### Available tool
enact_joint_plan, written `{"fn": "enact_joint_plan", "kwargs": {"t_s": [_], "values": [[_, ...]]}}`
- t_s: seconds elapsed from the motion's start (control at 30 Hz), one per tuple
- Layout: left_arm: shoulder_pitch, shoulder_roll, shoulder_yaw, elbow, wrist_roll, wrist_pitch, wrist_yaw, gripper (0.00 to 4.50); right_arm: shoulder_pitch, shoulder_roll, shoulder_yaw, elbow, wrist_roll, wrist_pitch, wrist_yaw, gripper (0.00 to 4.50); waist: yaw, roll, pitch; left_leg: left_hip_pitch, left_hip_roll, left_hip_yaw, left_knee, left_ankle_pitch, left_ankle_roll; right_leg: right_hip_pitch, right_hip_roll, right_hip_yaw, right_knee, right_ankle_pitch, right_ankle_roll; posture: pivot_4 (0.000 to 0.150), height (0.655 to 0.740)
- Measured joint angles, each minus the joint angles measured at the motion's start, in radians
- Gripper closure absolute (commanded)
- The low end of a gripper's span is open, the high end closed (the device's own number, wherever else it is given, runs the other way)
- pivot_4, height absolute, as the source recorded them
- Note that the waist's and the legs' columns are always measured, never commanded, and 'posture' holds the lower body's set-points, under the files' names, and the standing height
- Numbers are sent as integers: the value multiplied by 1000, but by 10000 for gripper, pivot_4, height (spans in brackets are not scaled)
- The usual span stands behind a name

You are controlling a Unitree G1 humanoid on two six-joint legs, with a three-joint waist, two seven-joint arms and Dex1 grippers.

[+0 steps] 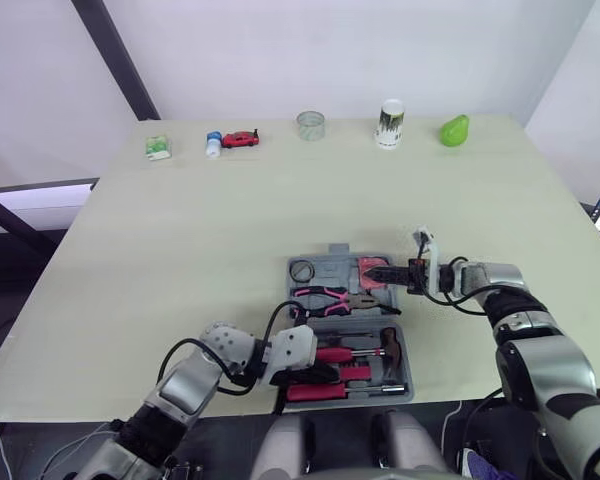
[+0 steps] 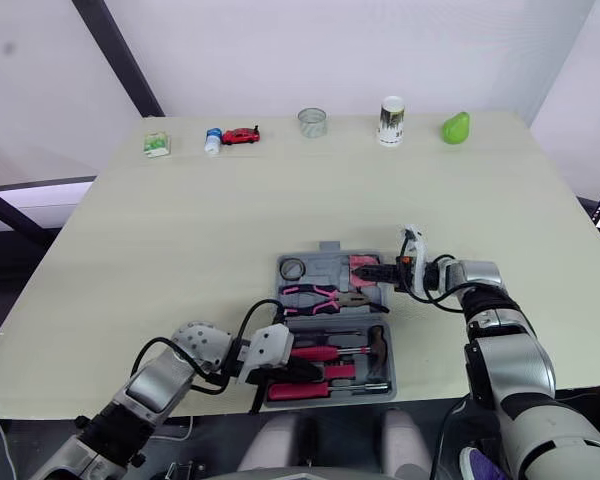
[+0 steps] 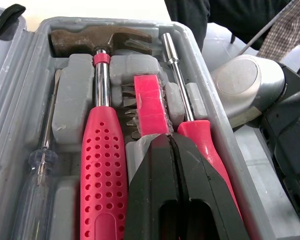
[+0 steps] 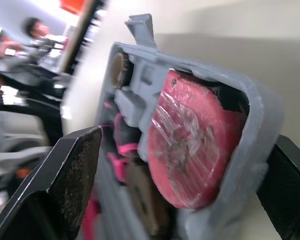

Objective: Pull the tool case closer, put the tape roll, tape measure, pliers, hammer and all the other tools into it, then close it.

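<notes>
tool case point(image 3: 72, 100): matt plastic | hammer head point(image 3: 100, 40): dull metal | tape measure point(image 4: 190, 145): glossy wrap

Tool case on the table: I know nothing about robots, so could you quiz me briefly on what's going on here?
1. True or false: the tool case is closed.
2. Which tool lies in the same half of the case as the hammer? A) pliers B) red-handled screwdriver C) tape measure
3. Fill in: the right pincer sits at the case's edge with its fingers ___ (open or shut).
Key: 1 false, it lies open; 2 B; 3 open.
</notes>
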Motion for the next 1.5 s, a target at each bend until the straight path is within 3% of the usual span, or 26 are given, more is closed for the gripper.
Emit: {"fn": "enact_joint_plan", "kwargs": {"t_s": [0.2, 0.5, 0.67, 0.93, 1.13, 1.23, 1.3, 1.33, 1.37, 1.47, 1.5], "values": [[6, 0, 3, -7, -17, 24, 17, 45000, 16, -5, 2, -110, 22, 21, 63, 546, 1, 0, 0, 0, 0, 0, 0, 0, 0, 0, 0, 0, 0, 0, 0, 1500, 7400], [15, 12, 37, -9, -62, 81, 27, 45000, 201, -73, 22, -530, 127, 158, 119, 546, 6, 0, 0, -1, 0, -2, 0, 0, 0, 0, -1, -2, 0, 0, 0, 1500, 7400], [67, 84, 96, -59, -81, 99, 31, 45000, 284, -105, 21, -703, 196, 223, 97, 546, 2, 0, 0, -1, 0, -3, -1, 0, 0, 0, -1, -2, 0, 0, 0, 1500, 7400], [396, 314, 444, -201, -299, 87, -98, 45000, 471, -195, 17, -998, 324, 306, 50, 546, 6, 1, 2, -3, 0, -2, -2, -1, 2, -1, -13, -4, -4, 0, 0, 1500, 7400], [405, 324, 610, -77, -356, 78, -112, 45000, 639, -300, 9, -1186, 334, 257, -1, 546, 16, 2, 3, -3, -1, -4, -2, -1, 2, 0, -10, -10, -4, -1, 0, 1500, 7400], [355, 287, 682, -7, -395, 113, -57, 30995, 799, -306, -51, -1283, 233, 43, -107, 0, 15, 0, 4, -4, -1, -3, -2, -1, 2, 0, -6, -8, -4, -1, 1, 1500, 7400], [341, 260, 704, -9, -413, 130, -26, 24688, 867, -312, -83, -1295, 160, -119, -147, 0, 9, 0, 4, -3, -1, -1, -2, -1, 2, 0, -6, -6, -4, 0, 1, 1500, 7400], [337, 255, 707, -9, -413, 132, -13, 17788, 883, -318, -88, -1294, 140, -160, -153, 0, 7, -1, 4, -3, -1, -1, -1, -1, 2, 0, -5, -6, -3, 0, 1, 1500, 7400], [334, 250, 708, -9, -413, 136, -3, 16643, 897, -321, -95, -1293, 128, -193, -156, 0, 7, -1, 4, -3, -1, -1, -1, -1, 2, 0, -5, -6, -4, 0, 1, 1500, 7400], [327, 230, 739, -13, -415, 179, 63, 2607, 984, -325, -170, -1252, 83, -364, -171, 0, 9, -2, 4, -3, 0, -2, -2, -1, 2, 0, -3, -5, -3, 0, 1, 1500, 7400], [330, 230, 755, -14, -422, 194, 76, 1188, 1007, -323, -213, -1223, 83, -412, -179, 0, 8, -2, 4, -2, 0, -1, -2, -1, 2, 0, -3, -5, -3, 0, 1, 1500, 7400]]}}
